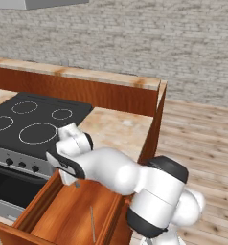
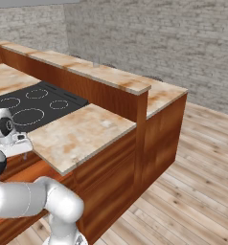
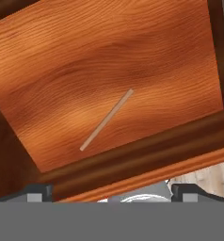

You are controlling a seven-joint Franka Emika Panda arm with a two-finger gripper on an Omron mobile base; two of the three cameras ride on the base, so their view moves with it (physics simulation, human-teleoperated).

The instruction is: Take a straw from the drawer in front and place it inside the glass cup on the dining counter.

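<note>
The drawer [image 1: 63, 215] stands pulled out to the right of the stove, its reddish-brown wooden floor bare except for the straw [image 1: 92, 224]. In the left base view the straw lies flat on the drawer floor, running roughly front to back, nearer the drawer's right wall than its left. The gripper [image 1: 68, 179] hangs over the back part of the open drawer, above the floor and apart from the straw, which lies further toward the drawer front.

In the hand view the straw [image 3: 107, 120] lies slantwise across the middle of the drawer [image 3: 62, 70] floor, one end up to the right, the other down to the left. It is clear of every wall. The two dark fingertips [image 3: 36, 192] sit at the far left and far right of the bottom edge, so the jaws are spread wide with nothing between them. The straw lies ahead of the jaws, about midway between the two tips, and touches neither.

In the right base view the dining counter [image 2: 111, 74] runs long and raised behind the black cooktop [image 2: 32, 107] and the lower marbled top [image 2: 80, 131]. The glass cup can be made out only faintly on it.
</note>
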